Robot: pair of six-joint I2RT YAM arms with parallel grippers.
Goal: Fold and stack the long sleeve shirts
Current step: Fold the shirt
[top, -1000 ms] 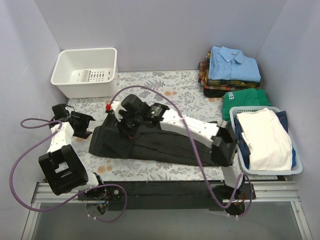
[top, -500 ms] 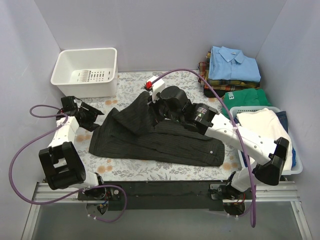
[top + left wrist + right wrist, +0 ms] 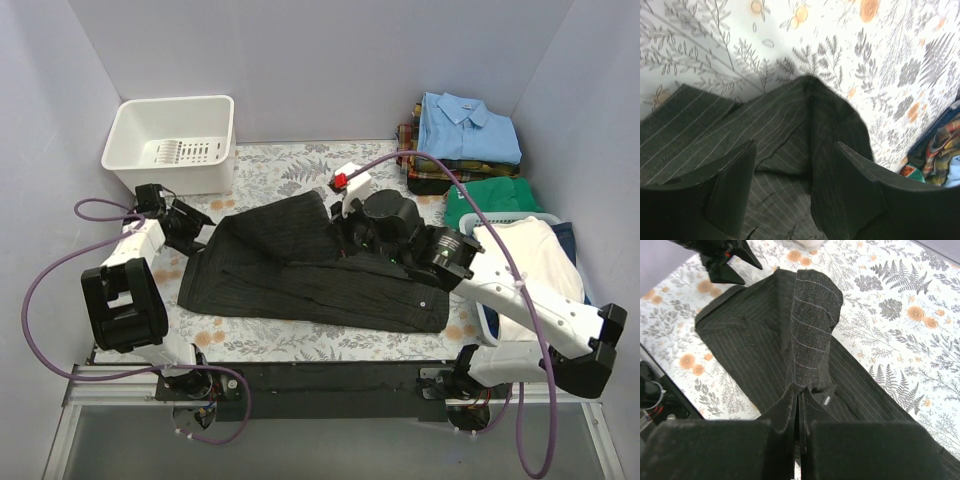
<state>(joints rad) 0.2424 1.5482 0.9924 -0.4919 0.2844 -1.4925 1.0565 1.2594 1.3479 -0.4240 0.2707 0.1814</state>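
Right wrist view: right gripper (image 3: 799, 426) clamped shut on a thin pinch of the black pinstriped shirt (image 3: 755, 340), with the flap standing up from the grip and curling over.
Left wrist view: left gripper (image 3: 795, 150) spread open, straddling the shirt's left corner from above, nothing pinched; contact with the cloth impossible to tell.
Shirt location: mid-table on the floral table cover (image 3: 300, 165), long side along the near edge, partly folded, left portion raised toward the centre.
Risk, slip: thin pinch likely to slide out of the closed jaws mid-fold, dropping the flap crooked.
Risk, drag: with the left corner unpinned, probably hauls the whole garment rightward and bunches it rather than creasing it.
Right arm pose: stretched from the near right base diagonally to the shirt's far edge, wrist tipped down.
Left arm pose: bent up tight over its base, forearm reaching away to the shirt's far left corner.
Right edge: laundry basket (image 3: 545, 343) holding white cloth.
Far side: folded shirt stack (image 3: 465, 135) at far right, white bin (image 3: 170, 175) at far left.
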